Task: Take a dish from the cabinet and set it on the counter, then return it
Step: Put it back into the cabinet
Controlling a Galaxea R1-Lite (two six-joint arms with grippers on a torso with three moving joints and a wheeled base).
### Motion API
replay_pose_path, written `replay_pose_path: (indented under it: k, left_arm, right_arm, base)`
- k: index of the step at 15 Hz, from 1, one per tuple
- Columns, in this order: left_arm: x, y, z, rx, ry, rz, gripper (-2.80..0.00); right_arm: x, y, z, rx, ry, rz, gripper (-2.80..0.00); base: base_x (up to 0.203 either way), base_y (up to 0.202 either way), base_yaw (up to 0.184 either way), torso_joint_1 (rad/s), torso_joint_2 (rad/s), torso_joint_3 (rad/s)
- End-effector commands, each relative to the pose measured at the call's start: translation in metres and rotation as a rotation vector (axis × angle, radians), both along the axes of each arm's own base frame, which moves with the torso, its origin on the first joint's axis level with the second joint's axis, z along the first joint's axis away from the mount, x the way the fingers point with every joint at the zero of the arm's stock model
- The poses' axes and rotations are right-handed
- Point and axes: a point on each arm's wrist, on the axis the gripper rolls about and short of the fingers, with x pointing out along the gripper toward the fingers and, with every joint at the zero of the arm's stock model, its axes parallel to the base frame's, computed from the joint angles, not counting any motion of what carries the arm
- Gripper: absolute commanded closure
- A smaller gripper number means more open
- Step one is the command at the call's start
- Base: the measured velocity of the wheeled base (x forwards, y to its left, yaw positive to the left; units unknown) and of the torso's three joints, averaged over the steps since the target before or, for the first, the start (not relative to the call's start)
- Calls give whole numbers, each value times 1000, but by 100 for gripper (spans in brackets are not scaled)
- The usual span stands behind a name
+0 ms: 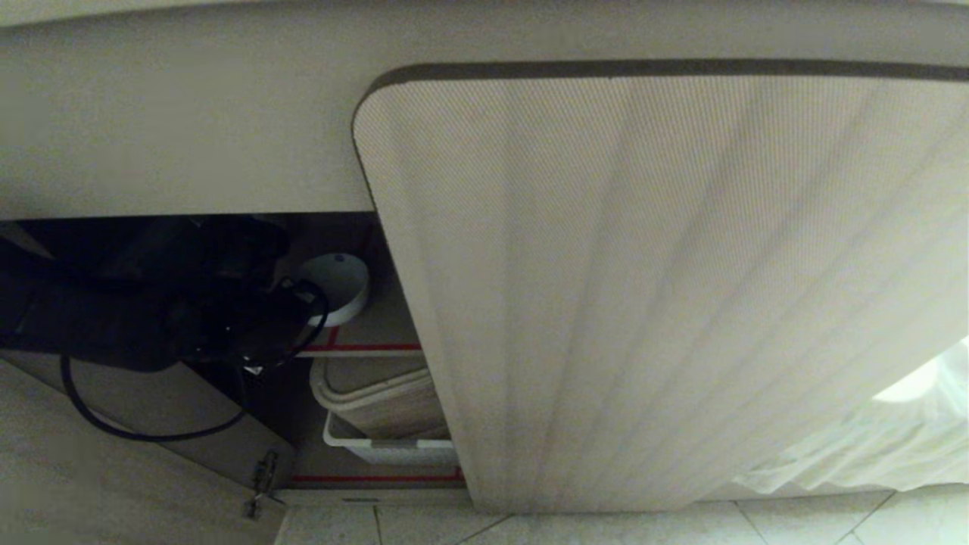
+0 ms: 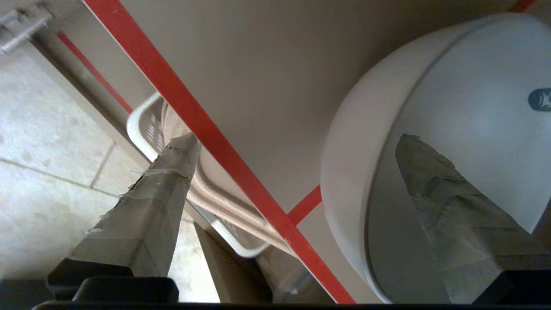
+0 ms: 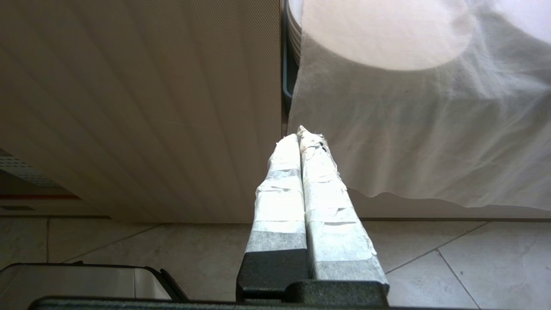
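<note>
- The left gripper is inside the cabinet, its taped fingers spread wide, with nothing clamped between them.
- The dish sits on the upper shelf, which is edged in red tape. One finger lies across its mouth and the other is well clear on the far side, beyond the shelf edge (so the rim is straddled, not pinched).
- Judging from the wide spread, the bowl rests on the shelf by its own weight: either just let go or not yet gripped, and I cannot tell which.
- Below the gripper, on the lower shelf, a white tray holds stacked beige pieces.
- The right gripper hangs outside, in front of the fluted door, fingers pressed together and empty, parked so it stays out of the way.
- The counter runs above the open cabinet bay.
</note>
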Motion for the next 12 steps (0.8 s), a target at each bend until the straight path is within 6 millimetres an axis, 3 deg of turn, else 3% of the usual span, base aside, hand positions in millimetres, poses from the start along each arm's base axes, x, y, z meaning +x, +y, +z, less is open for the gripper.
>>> replay_pose_path:
  k: [1,12]
  left_arm:
    - [-2,-3,2,28,-19,-7,-280]
    - [-24,-3,-20,349,-255,-78,-280]
  right_arm:
    - [0,0,0,0,0,0,0]
    - [0,0,0,1,0,2,0]
  base:
    - [0,0,0,0,0,0]
    - [0,0,0,0,0,0]
